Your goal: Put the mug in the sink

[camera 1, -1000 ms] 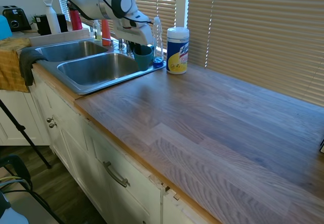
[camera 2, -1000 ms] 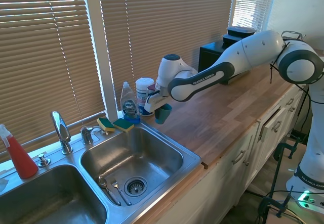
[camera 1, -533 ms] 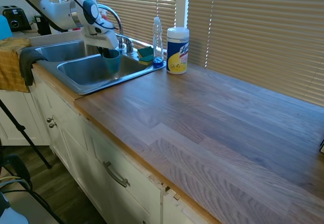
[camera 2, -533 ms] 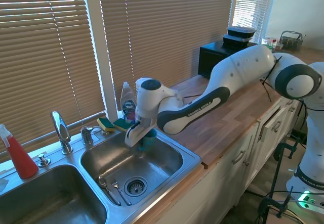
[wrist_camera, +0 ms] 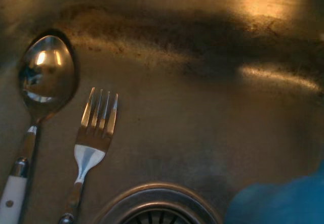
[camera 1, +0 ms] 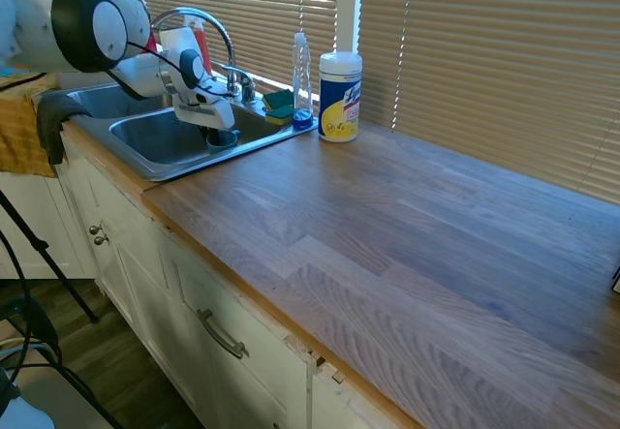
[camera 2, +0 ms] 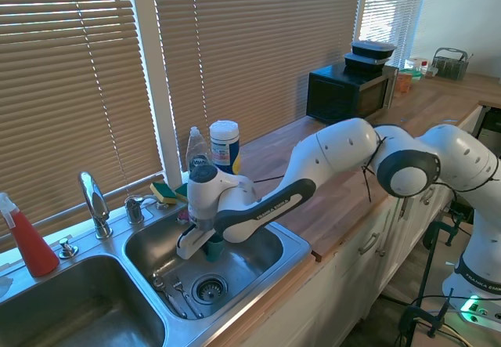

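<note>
Teal mug (camera 2: 214, 247) sits low inside the sink (camera 2: 266, 269) basin beside the drain (camera 2: 209, 288), the jaws apparently clamped on it; a spoon (wrist_camera: 44, 80) and fork (wrist_camera: 93, 133) lie nearby.

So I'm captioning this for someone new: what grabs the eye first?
The white arm reaching down into the sink, its pincer lowering a teal mug into the basin nearer the counter. A spoon and fork lie on the basin floor by the drain.
</note>
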Controlling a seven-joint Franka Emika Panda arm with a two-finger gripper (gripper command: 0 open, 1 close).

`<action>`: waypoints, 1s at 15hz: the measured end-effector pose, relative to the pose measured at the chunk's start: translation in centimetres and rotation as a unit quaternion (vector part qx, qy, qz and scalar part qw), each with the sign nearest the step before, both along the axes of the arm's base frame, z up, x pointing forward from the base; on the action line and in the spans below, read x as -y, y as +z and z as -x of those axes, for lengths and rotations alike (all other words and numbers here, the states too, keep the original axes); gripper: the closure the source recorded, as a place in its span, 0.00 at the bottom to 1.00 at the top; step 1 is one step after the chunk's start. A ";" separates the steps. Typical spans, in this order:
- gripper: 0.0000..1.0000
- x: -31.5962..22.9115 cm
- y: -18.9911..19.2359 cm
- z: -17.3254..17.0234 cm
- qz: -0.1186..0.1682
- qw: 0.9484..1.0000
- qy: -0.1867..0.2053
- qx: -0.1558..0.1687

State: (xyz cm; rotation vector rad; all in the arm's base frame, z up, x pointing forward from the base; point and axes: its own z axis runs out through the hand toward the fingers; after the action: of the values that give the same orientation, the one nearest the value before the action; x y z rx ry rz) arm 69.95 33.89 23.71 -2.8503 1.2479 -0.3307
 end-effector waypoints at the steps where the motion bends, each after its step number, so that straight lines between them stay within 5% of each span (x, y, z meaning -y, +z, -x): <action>1: 1.00 0.3 -0.7 -0.4 0.003 1.000 -0.004 -0.003; 7: 1.00 0.9 -4.6 -1.2 0.001 1.000 -0.018 -0.022; 8: 0.00 0.9 -4.9 -1.1 0.002 1.000 -0.018 -0.025; 15: 0.00 1.2 -6.0 -1.1 0.002 0.999 -0.021 -0.025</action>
State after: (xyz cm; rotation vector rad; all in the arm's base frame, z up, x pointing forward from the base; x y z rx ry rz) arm 71.07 32.67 17.70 -2.8567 1.3174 -0.2631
